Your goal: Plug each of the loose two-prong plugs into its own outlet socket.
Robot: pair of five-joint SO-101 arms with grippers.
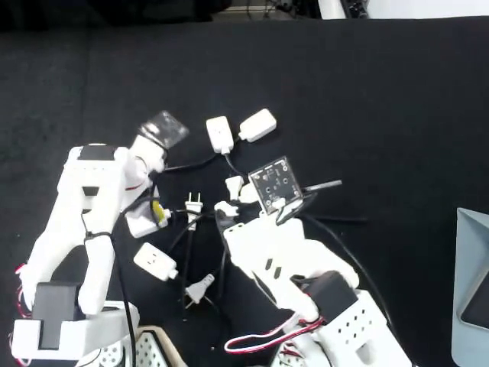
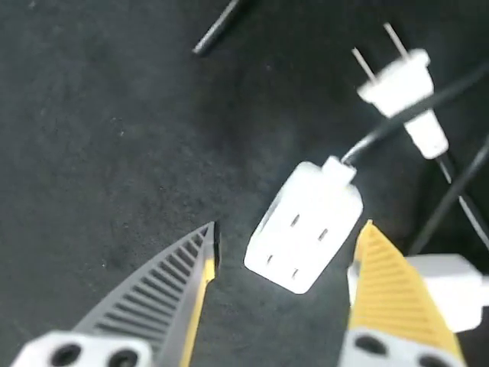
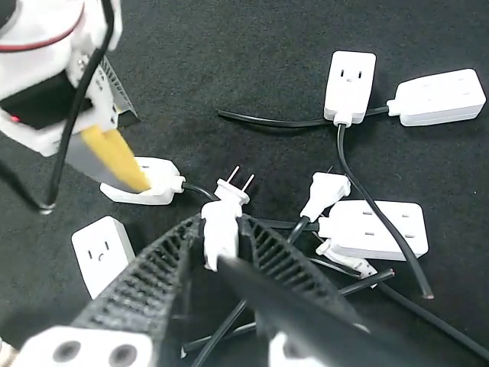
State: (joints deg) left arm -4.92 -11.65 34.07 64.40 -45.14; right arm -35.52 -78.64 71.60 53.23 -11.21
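The left claw point(image 2: 288, 233) stood open astride a white outlet socket point(image 2: 309, 218) lying on the black bench point(image 1: 382, 115). Just beside it, the right claw point(image 3: 220, 229) gripped a white two-prong plug point(image 3: 227, 197), its prongs pointing toward that socket. The step looked like mating this pair, which next called for pinning the socket and lining the prongs up with its slots.

The table point(image 1: 397, 99) is plain black, and every plug point(image 2: 397, 80) and outlet socket point(image 2: 306, 229) on it is white with a black cord point(image 3: 267, 121). The left tool point(image 2: 289, 229) has a yellow ribbed finger point(image 2: 386, 283) and a grey ribbed finger point(image 2: 164, 283). The right tool point(image 3: 220, 225) looks black, ribbed likewise.
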